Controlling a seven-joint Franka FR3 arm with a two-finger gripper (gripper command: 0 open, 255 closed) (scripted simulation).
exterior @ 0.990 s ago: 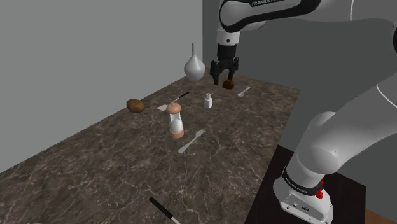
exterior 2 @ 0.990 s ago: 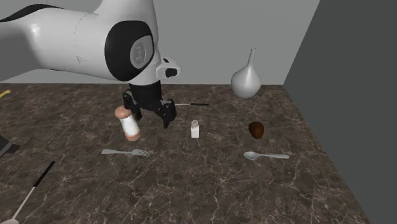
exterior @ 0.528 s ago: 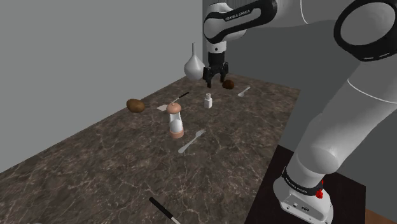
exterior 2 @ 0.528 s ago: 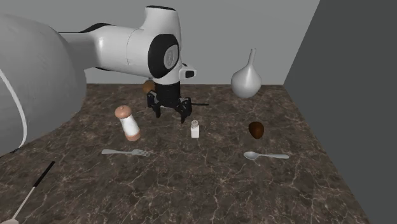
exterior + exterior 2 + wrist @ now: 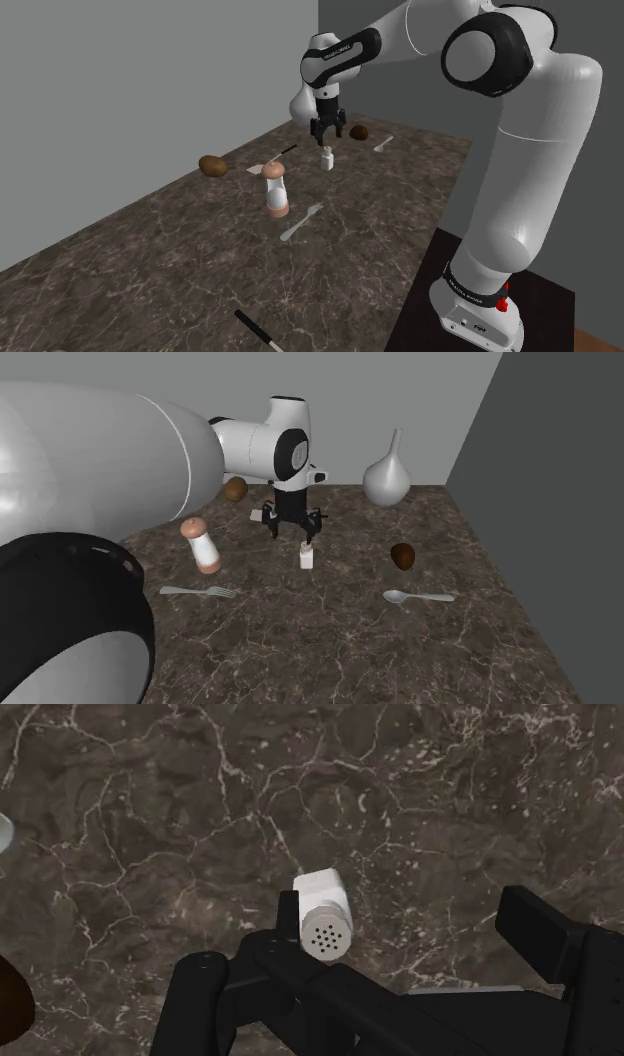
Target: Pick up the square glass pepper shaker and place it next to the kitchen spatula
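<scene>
1. Approach is the step in hand: the tool (image 5: 328, 134) hangs just above the shaker (image 5: 326, 158), and no grasp is made yet.
2. The shaker, small, white and square-bodied with a holed cap, stands upright on the counter (image 5: 180, 250) in the upper middle of the shoulder view. It stands just right of the spatula (image 5: 274, 159), which I take to be the flat-bladed utensil with the black handle.
3. The next move, as I judge it, calls for a straight descent until the fingers flank the shaker's body, then a close on its flat sides.
4. In the wrist view the shaker sits nearer one finger than the other, so a small sideways correction seems needed first; otherwise that finger could tip it.
5. After the lift, only a short carry toward the spatula is left, since the two already stand near each other.
6. The tool is wide: its two fingers stand well apart.
7. It holds nothing and touches nothing; a gap shows between the fingertips and the shaker's cap in the second exterior view.
</scene>
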